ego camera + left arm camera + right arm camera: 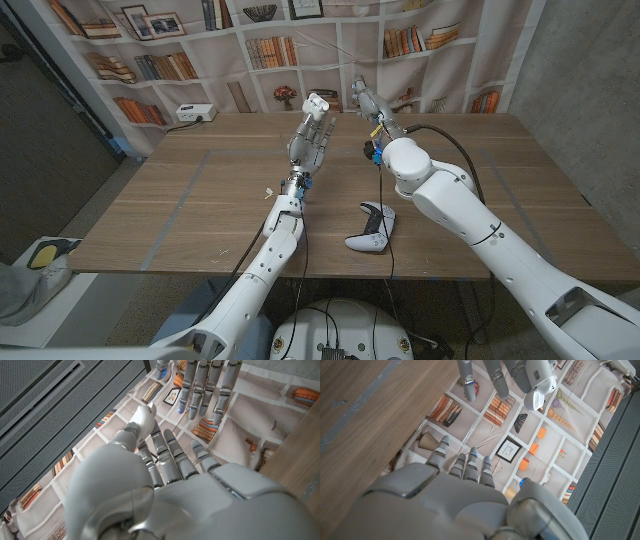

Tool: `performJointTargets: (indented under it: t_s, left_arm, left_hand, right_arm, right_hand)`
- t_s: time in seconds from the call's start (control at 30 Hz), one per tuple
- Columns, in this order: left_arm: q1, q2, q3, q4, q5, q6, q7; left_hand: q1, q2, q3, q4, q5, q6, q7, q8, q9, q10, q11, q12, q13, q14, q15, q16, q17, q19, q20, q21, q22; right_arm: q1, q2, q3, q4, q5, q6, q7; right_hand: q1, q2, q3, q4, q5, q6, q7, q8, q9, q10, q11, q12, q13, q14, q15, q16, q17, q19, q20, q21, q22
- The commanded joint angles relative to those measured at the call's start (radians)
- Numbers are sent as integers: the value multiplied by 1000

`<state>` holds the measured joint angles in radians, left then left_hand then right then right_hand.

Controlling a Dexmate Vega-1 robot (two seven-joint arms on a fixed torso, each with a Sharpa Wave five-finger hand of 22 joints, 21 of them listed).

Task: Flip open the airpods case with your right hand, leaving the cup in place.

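Both my arms are lifted above the wooden table [200, 200], hands up toward the bookshelf backdrop. My left hand [312, 135] stands upright over the table's middle with its fingers stretched out and a small white object held at its thumb. My right hand [368, 105] is just to its right, fingers also straight but empty. In the left wrist view my left hand [165, 460] reaches toward the fingertips of the right hand [207, 385]. In the right wrist view my right hand [465, 467] faces the left hand [510, 375]. The two hands are apart.
A white game controller [372, 228] lies on the table near the front edge, under my right arm. A white power strip [190, 112] sits at the back left corner. A small pale scrap [268, 190] lies beside my left wrist.
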<state>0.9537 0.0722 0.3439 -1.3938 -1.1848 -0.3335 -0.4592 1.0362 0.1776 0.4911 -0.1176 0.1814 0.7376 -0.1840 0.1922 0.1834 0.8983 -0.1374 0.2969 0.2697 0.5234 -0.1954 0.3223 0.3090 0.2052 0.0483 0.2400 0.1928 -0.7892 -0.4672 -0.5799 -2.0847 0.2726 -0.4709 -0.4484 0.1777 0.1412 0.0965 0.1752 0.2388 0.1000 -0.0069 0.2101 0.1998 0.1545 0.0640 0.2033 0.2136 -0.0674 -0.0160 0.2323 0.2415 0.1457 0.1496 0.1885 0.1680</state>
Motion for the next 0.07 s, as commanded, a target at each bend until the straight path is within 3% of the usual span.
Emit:
performJointTargets:
  t_s: [0.03,0.07]
  left_arm:
    - [25,19,0,-39,16,-9,22]
    - [24,18,2,-37,16,-10,20]
  left_hand:
    - [8,12,11,4,4,10,2,6,3,74,-65,7,131,27,-36,1,3,-3,4,2,3]
    - [8,13,12,5,4,10,2,6,3,74,-65,7,132,27,-36,1,3,-3,4,2,3]
  right_arm:
    - [-2,-13,-8,29,12,61,27]
    - [-2,-14,-9,31,10,62,26]
  right_hand:
    - [-12,26,-3,1,8,3,-1,-1,3,-5,1,-3,1,-7,-6,-2,0,-4,1,-2,-1]
    - [-12,26,-3,1,8,3,-2,-1,3,-5,0,-3,1,-7,-6,-3,-1,-4,1,-2,-1]
